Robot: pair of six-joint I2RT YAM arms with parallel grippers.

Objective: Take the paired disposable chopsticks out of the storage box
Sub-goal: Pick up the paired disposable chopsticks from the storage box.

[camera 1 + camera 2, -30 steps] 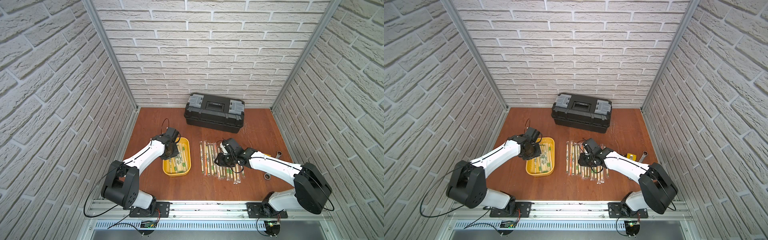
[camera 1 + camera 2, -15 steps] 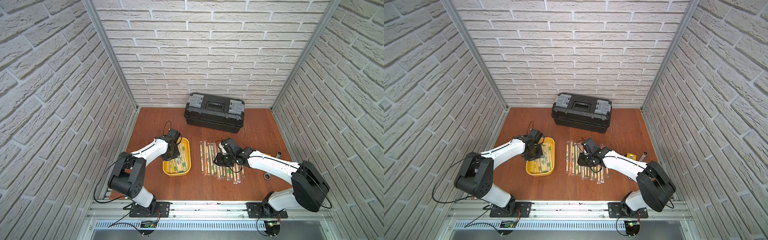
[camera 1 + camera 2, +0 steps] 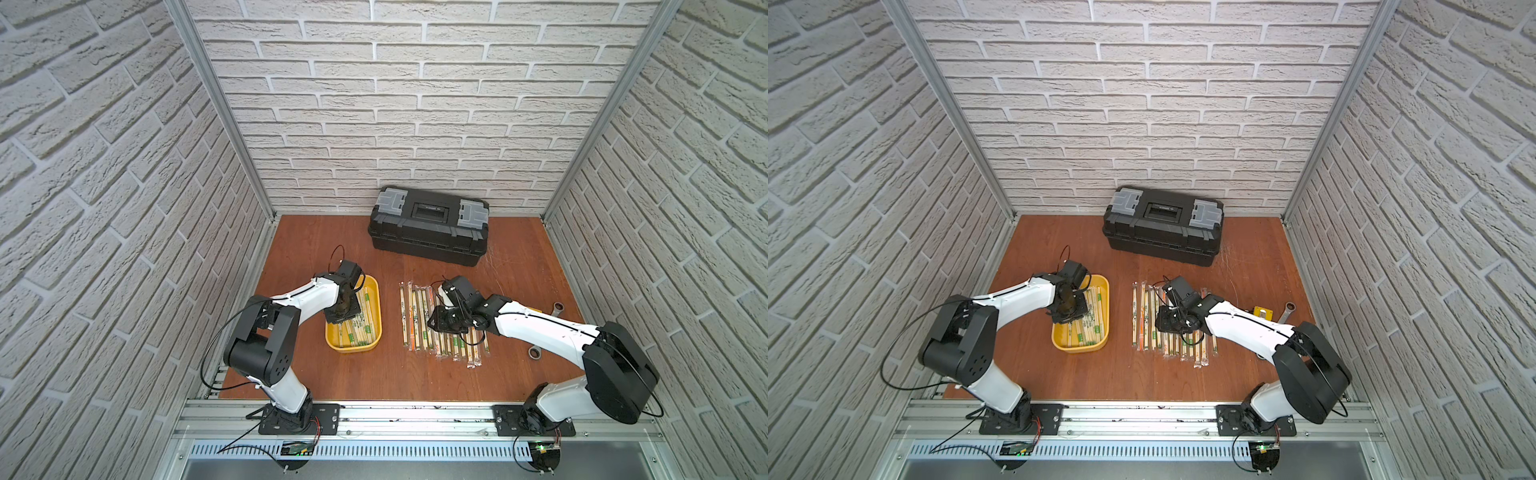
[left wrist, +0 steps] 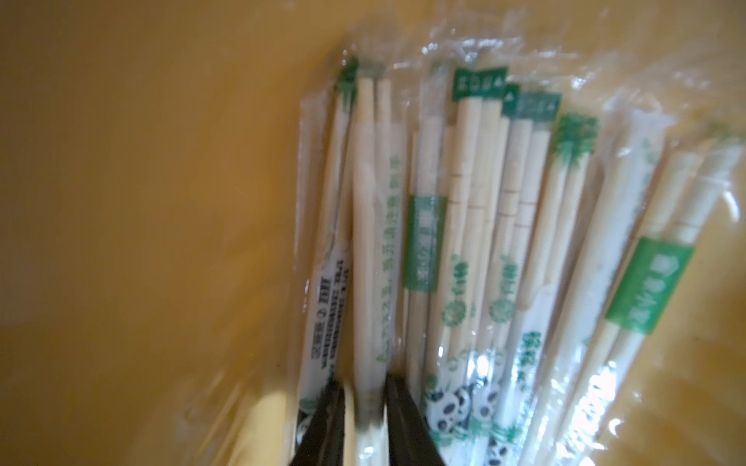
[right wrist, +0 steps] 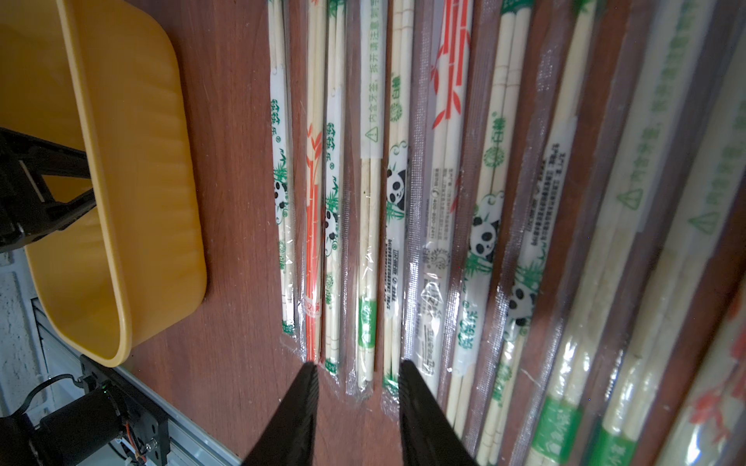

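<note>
You see a glossy, smooth yellow plastic storage box (image 5: 133,181), paired disposable chopsticks (image 4: 464,242) of pale matt bamboo in shiny, crinkled clear sleeves, a smooth wood-grain bench (image 3: 374,374) and a matt black plastic toolbox (image 3: 428,239).

Left tool (image 4: 365,387) angled down, closing on one chopstick pair (image 4: 363,242), right tool (image 5: 358,365) low, jaws apart

blur smears the paired disposable chopsticks (image 4: 464,242) in the left wrist view, print unreadable; in both top views the left arm (image 3: 307,297) hides part of the storage box (image 3: 353,348).
</note>
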